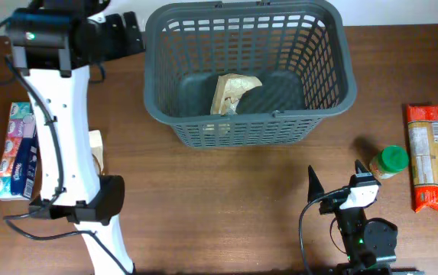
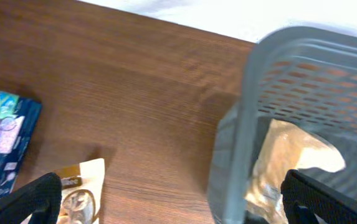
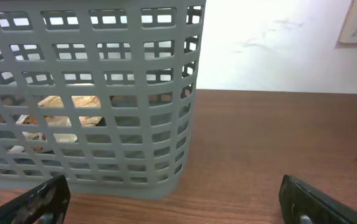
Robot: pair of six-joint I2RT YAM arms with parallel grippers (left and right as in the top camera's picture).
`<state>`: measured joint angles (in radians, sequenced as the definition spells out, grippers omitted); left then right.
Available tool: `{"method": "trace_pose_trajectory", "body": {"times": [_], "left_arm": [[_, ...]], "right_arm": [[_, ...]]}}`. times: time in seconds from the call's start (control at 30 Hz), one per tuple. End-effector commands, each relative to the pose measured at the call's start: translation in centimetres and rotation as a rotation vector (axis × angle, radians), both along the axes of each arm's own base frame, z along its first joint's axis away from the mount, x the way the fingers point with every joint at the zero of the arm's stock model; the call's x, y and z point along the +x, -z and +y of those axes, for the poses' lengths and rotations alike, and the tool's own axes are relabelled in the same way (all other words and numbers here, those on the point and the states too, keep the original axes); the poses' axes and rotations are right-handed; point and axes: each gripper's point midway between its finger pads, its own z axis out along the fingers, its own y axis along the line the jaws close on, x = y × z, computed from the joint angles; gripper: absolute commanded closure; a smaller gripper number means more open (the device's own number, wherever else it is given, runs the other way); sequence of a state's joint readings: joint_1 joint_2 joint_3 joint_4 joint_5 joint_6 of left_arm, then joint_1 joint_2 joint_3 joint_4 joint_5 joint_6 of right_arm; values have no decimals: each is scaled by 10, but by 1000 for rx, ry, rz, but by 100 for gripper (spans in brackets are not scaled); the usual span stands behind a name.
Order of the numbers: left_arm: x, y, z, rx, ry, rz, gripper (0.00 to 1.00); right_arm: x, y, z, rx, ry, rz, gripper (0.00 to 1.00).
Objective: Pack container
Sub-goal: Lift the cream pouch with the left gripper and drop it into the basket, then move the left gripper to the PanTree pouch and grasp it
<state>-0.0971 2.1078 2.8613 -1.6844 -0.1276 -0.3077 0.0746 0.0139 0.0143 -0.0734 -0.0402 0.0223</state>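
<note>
The dark grey basket (image 1: pixel 322 114) stands at the back centre of the table. A tan crumpled bag (image 1: pixel 232 93) lies inside it. My left gripper (image 1: pixel 131 34) is open and empty, up beside the basket's left rim. In the left wrist view the gripper (image 2: pixel 181 208) straddles that rim (image 2: pixel 240 124), with the bag (image 2: pixel 290 162) below on the right. My right gripper (image 1: pixel 335 177) is open and empty, low over the table in front of the basket's right end. The right wrist view shows its fingers (image 3: pixel 178 205) wide apart, facing the basket's lattice corner (image 3: pixel 166 93).
A green-lidded jar (image 1: pixel 389 162) stands just right of my right gripper. An orange pasta packet (image 1: pixel 429 156) lies at the far right. A tissue pack (image 1: pixel 16 150) lies at the left edge and a beige packet (image 1: pixel 96 149) beside it, partly under my left arm; both show in the left wrist view (image 2: pixel 4 143) (image 2: pixel 81 193).
</note>
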Motion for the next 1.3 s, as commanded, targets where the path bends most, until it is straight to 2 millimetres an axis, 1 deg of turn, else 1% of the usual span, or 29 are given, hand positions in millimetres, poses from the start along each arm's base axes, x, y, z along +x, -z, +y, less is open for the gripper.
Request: {"method": "trace_pose_trajectory", "body": {"times": [0.0, 0.07, 0.17, 0.3, 0.37, 0.43, 0.53, 0.6, 0.67, 0.73, 0.83, 0.9, 0.97, 1.03, 1.13, 1.23, 1.27], "left_arm": [[-2, -2, 17, 35, -39, 0, 1], [-2, -2, 23, 54, -37, 1, 0], [-5, -7, 25, 71, -30, -9, 1], [-16, -24, 26, 68, -31, -50, 1], [-24, -36, 28, 74, -39, -80, 1], [-36, -51, 33, 88, -55, -117, 0], [-56, -69, 39, 108, -77, -154, 0], [-72, -74, 46, 136, -102, -152, 0], [-86, -69, 49, 150, -108, -119, 1], [-101, -60, 57, 176, -143, -73, 1], [-127, -33, 74, 239, -233, 30, 1], [-141, -12, 81, 272, -273, 106, 1], [-151, 19, 82, 284, -276, 193, 1], [-155, 39, 82, 290, -270, 239, 1], [-158, 79, 82, 302, -260, 297, 1], [-155, 120, 75, 299, -174, 341, 1], [-154, 129, 74, 299, -157, 350, 1]], "right_arm": [[0, 1, 0, 1, -4, -4, 1], [0, 1, 0, 1, -4, -4, 1], [0, 1, 0, 1, -4, -4, 1], [0, 1, 0, 1, -4, -4, 1], [0, 1, 0, 1, -4, -4, 1], [0, 1, 0, 1, -4, -4, 1], [0, 1, 0, 1, -4, -4, 1], [0, 1, 0, 1, -4, -4, 1], [0, 1, 0, 1, -4, -4, 1], [0, 1, 0, 1, -4, -4, 1], [0, 1, 0, 1, -4, -4, 1], [0, 1, 0, 1, -4, -4, 1], [0, 1, 0, 1, -4, -4, 1], [0, 1, 0, 1, -4, -4, 1], [0, 1, 0, 1, -4, -4, 1], [0, 1, 0, 1, -4, -4, 1], [0, 1, 0, 1, -4, -4, 1]]}}
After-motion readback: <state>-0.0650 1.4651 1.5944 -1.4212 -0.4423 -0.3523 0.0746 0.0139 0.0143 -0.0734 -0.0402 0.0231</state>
